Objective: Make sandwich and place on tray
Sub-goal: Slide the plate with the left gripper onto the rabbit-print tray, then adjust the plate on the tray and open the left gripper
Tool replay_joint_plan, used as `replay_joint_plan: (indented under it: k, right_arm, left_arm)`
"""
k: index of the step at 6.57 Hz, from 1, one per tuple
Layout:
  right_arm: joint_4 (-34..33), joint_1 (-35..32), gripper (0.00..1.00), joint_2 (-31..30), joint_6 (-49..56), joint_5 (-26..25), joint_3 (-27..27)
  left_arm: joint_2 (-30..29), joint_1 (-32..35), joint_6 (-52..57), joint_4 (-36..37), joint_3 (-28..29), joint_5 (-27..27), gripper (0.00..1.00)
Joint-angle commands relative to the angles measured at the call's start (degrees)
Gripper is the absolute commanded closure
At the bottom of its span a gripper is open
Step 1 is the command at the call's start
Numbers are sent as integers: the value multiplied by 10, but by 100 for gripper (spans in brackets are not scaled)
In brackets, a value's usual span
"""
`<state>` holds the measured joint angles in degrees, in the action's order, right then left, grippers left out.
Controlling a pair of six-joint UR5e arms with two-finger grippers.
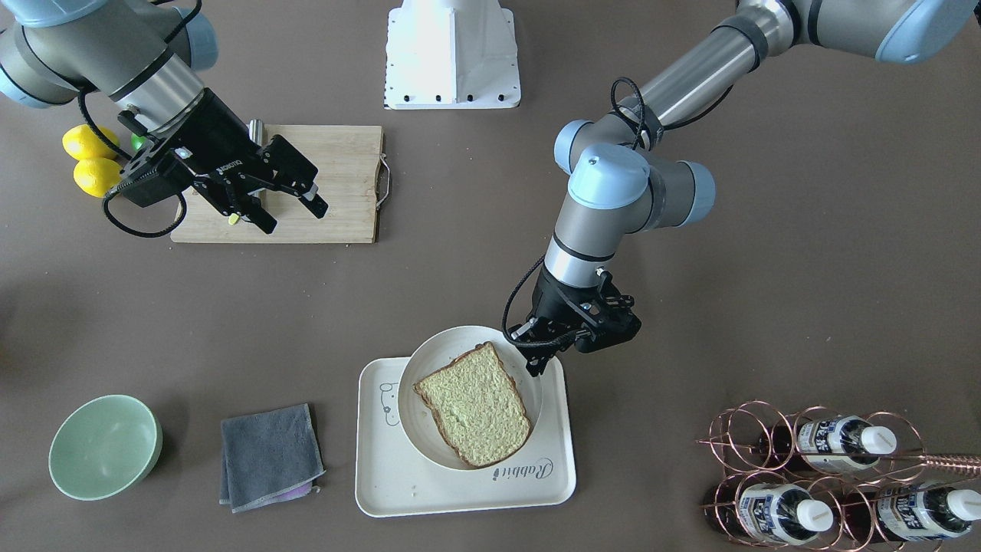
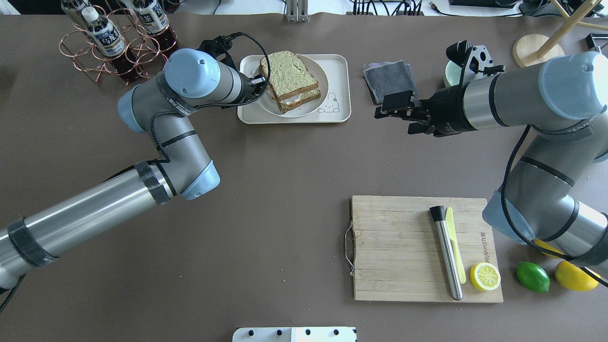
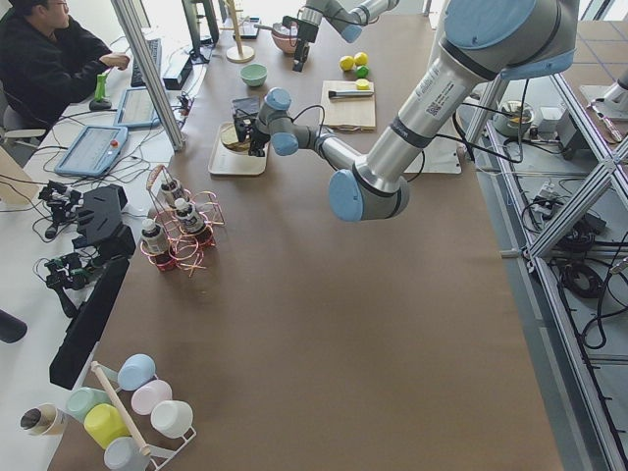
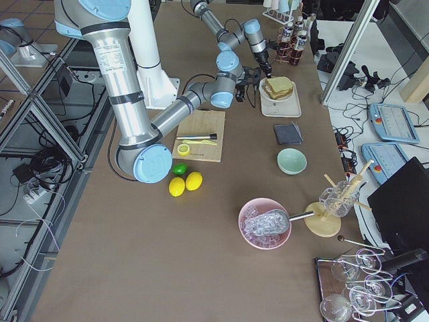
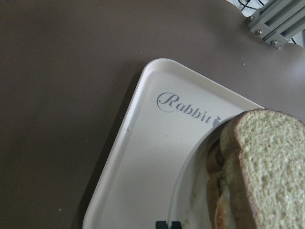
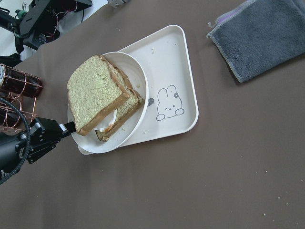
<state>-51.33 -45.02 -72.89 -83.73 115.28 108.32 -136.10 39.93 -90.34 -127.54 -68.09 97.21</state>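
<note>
The sandwich (image 1: 475, 402) is two slices of tan-green bread with white egg (image 6: 107, 125) showing between them. It lies on a round white plate (image 1: 437, 349), which rests on the cream tray (image 1: 398, 483) and overhangs one tray edge. The sandwich also shows in the overhead view (image 2: 289, 78) and the left wrist view (image 5: 267, 162). My left gripper (image 1: 536, 360) is at the plate's rim, its jaws closed on it; it also shows in the right wrist view (image 6: 69, 126). My right gripper (image 1: 291, 216) is open and empty, raised and well away from the tray (image 2: 339, 80).
A grey cloth (image 1: 268, 456) and a green bowl (image 1: 103, 445) lie beside the tray. A copper rack with bottles (image 1: 828, 475) stands on its other side. A wooden cutting board (image 2: 403, 247) holds a knife, a metal muddler and half a lemon (image 2: 485, 276). Lemons and a lime (image 2: 533, 277) lie beside it.
</note>
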Motion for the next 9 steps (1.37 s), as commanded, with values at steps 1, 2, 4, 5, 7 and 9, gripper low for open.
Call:
replay_joint_plan:
  k: [1,2,4,5,7,9]
  right_arm:
    - [0,1,0,1,1,-3,-3]
    - [0,0,0,1,1,-3,-3]
    - [0,0,0,0,0,-3,-4]
    - [1,0,0,0,0,-3,-3]
    - [1,0,0,0,-1,-2,-3]
    - [1,0,0,0,0,-2,-4]
  left_arm:
    - [-14,-4,1,-28,43,-11,100]
    - [-14,-4,3,-28,44,-11,100]
    - [-14,-5,6,-34,47,-11,100]
    - [-13,-7,6,-39,48,-16,38]
    - [-14,-8,4,-41,48,-20,32]
    - [-15,0,4,-40,38,-15,32]
